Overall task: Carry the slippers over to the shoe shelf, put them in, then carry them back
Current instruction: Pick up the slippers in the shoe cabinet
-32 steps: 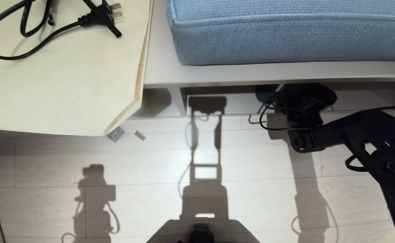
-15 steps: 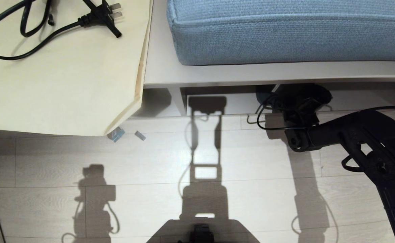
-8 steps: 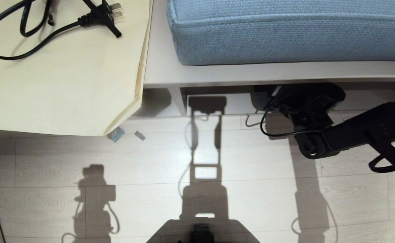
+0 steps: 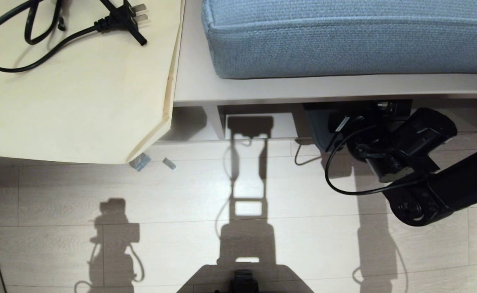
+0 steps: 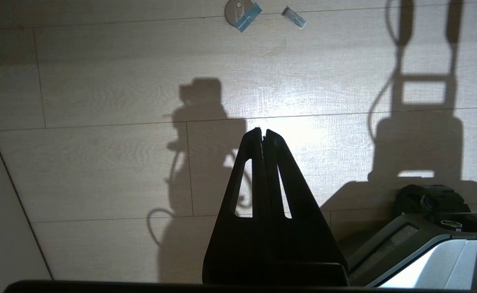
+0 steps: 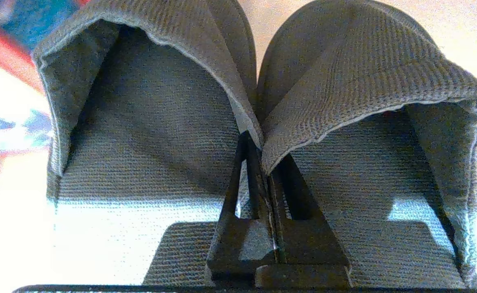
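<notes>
Looking at your right wrist view, you see the right end effector (image 6: 262, 142) clenched on the inner edges of the pair of dark blue-grey soft fabric slippers (image 6: 205, 101), one upper on each side of it. From the head camera, your right arm reaches to the mouth of the low taupe wooden shoe shelf (image 4: 262, 126) under the blue woven cushion (image 4: 344, 36). Your left end effector (image 5: 262, 132) hangs clenched and empty above the pale plank floor (image 5: 100, 162).
</notes>
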